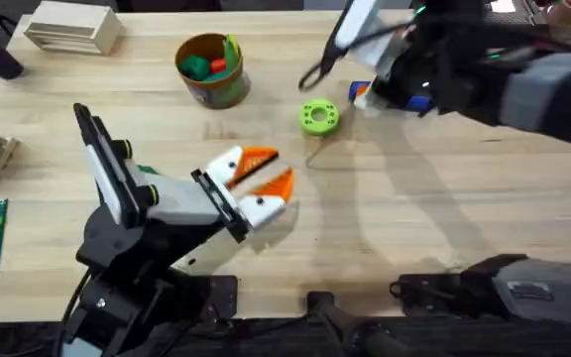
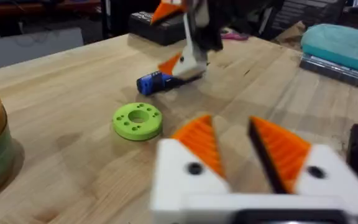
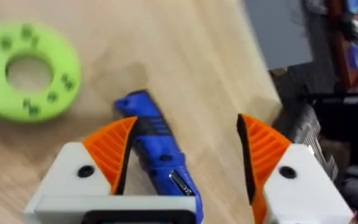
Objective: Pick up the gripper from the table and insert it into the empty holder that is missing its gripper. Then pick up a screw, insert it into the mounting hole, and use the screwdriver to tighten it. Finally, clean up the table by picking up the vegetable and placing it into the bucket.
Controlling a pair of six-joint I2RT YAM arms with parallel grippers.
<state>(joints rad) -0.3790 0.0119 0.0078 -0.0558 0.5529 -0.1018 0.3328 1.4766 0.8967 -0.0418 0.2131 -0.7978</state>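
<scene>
We are seeing the left gripper (image 1: 266, 177) hovering low over the middle of the table (image 1: 444, 228), its two orange-padded fingers (image 2: 199, 140) spread a little apart with nothing between them. In the left wrist view both white finger mounts (image 2: 185, 180) are carrying their orange wedges.

We are finding the right gripper (image 3: 185, 162) far and to the right, reaching down over the blue screwdriver (image 3: 157, 149). Its fingers are standing wide open on either side of the tool: one orange pad (image 3: 114, 149) is touching or just beside the blue body, while the other is standing well clear, so it is not clamped. In the overhead view the screwdriver (image 1: 360, 91) is lying on the wood just right of the bright green disc (image 1: 318, 116), mostly covered by the dark arm.

The bucket (image 1: 211, 74) is sitting far and left of centre, well apart from both grippers, and we are seeing a green piece and a red piece inside it; whether the green one is the vegetable we cannot tell. A pale slatted block (image 1: 72, 27) is resting at the far left corner.
</scene>
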